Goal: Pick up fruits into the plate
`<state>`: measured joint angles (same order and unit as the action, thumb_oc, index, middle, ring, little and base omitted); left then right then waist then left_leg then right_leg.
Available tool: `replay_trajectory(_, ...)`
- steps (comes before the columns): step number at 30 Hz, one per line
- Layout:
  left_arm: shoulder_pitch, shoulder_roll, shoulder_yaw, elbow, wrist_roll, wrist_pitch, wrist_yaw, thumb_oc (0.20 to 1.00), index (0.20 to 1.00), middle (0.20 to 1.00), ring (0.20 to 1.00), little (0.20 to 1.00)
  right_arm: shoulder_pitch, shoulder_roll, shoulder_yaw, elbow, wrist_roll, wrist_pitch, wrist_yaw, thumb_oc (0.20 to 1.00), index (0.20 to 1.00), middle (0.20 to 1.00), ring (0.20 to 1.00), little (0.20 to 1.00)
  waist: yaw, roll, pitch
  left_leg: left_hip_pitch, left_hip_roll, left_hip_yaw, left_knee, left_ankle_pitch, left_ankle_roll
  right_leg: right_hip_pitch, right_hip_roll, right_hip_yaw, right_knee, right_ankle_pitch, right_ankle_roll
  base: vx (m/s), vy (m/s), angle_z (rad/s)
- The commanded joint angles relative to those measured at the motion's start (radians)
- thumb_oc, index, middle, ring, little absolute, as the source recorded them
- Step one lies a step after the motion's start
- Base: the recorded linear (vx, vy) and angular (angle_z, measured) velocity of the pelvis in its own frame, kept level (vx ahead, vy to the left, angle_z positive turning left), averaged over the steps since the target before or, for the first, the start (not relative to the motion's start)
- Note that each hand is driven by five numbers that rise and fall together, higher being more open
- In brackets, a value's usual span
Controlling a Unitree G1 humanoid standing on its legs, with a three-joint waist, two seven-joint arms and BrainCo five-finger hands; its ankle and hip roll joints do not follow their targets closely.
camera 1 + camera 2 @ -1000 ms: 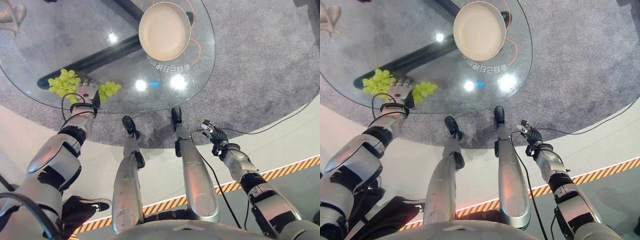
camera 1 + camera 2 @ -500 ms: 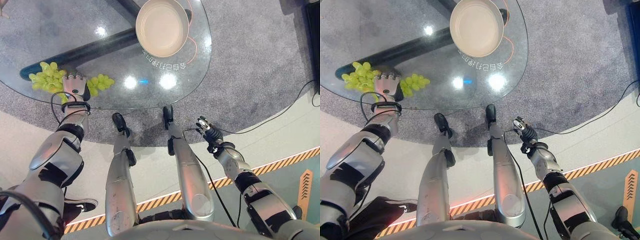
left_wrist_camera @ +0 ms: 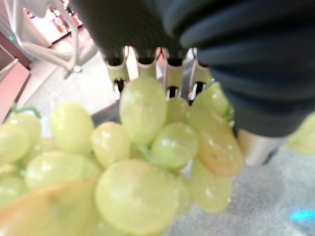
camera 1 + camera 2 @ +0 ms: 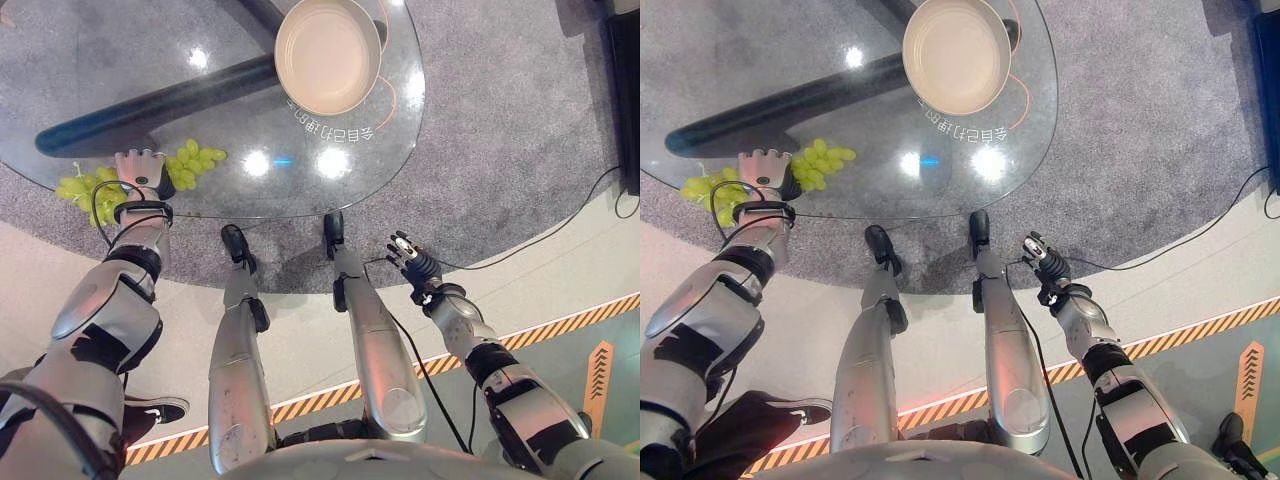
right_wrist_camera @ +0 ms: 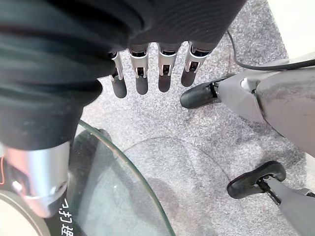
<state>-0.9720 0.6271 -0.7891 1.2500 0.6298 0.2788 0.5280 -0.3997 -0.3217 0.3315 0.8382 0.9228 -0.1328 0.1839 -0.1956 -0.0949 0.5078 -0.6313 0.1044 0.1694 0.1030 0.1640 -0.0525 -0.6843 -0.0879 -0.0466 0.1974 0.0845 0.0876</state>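
Note:
A cream plate (image 4: 328, 55) stands at the far side of the round glass table (image 4: 390, 130). Green grapes lie near the table's front left edge in two clusters, one (image 4: 195, 163) right of my left hand (image 4: 140, 172) and one (image 4: 83, 187) left of it. The left hand is closing around the grapes (image 3: 142, 147) with partly bent fingers (image 3: 129, 63); the grapes crowd against its palm. My right hand (image 4: 412, 265) hangs higher than the table top and in front of it, its fingers (image 5: 141, 73) straight and holding nothing.
A dark bar of the table's base (image 4: 150, 105) runs under the glass. Grey carpet (image 4: 520, 110) surrounds the table, and a striped yellow-black line (image 4: 560, 320) crosses the floor near my right arm.
The left cluster of grapes has slid toward the table's front edge, and the left hand has moved a little to the left. The right hand has stayed where it was.

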Motion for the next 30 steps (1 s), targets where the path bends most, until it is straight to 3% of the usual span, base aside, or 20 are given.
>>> replay_trajectory(1, -0.037, 0.025, 0.056, 0.013, -0.024, -0.007, 0.036, 0.2, 0.2, 0.2, 0.2, 0.2, 0.036, 0.003, 0.014, -0.041, 0.017, -0.028, 0.016, 1.0, 1.0, 1.0, 1.0, 1.0, 0.015, 0.001, 0.012, 0.05, -0.06, -0.006, 0.039, -0.106, 0.0, 0.022, 0.11, -0.007, 0.05, -0.03, -0.033, 0.0, 0.0, 0.0)
replay_trajectory(12, -0.018, 0.043, 0.126, -0.123, -0.237, -0.114, 0.044, 0.2, 0.2, 0.2, 0.2, 0.2, 0.06, -0.004, -0.002, -0.065, 0.005, -0.022, -0.001, 1.0, 1.0, 1.0, 1.0, 1.0, 0.028, 0.042, 0.012, 0.14, -0.066, -0.004, -0.003, -0.098, 0.002, 0.098, 0.095, -0.009, 0.033, -0.045, -0.031, 0.01, 0.005, -0.01)
replay_trajectory(22, 0.042, 0.055, 0.244, -0.317, -0.43, -0.216, -0.023, 0.2, 0.2, 0.2, 0.2, 0.2, 0.125, -0.003, -0.033, -0.111, -0.02, -0.022, -0.018, 1.0, 1.0, 1.0, 1.0, 1.0, 0.044, 0.078, 0.012, 0.248, -0.073, -0.002, -0.034, -0.102, 0.007, 0.203, 0.068, -0.034, 0.007, -0.053, -0.023, 0.03, 0.0, 0.01)
replay_trajectory(27, 0.087, 0.06, 0.299, -0.431, -0.547, -0.282, -0.099, 0.2, 0.2, 0.2, 0.2, 0.2, 0.158, -0.008, -0.05, -0.15, -0.032, -0.028, -0.019, 1.0, 1.0, 1.0, 1.0, 1.0, 0.051, 0.094, 0.012, 0.322, -0.077, -0.005, -0.042, -0.115, 0.011, 0.275, 0.057, -0.044, 0.002, -0.067, -0.02, 0.06, -0.003, 0.06)
replay_trajectory(30, 0.149, 0.071, 0.33, -0.546, -0.626, -0.325, -0.195, 0.2, 0.2, 0.2, 0.2, 0.2, 0.186, -0.011, -0.055, -0.206, -0.051, -0.053, -0.014, 1.0, 1.0, 1.0, 1.0, 1.0, 0.058, 0.1, -0.005, 0.375, -0.081, -0.012, -0.049, -0.129, 0.014, 0.33, 0.049, -0.048, -0.002, -0.084, -0.018, 0.08, -0.021, 0.03)
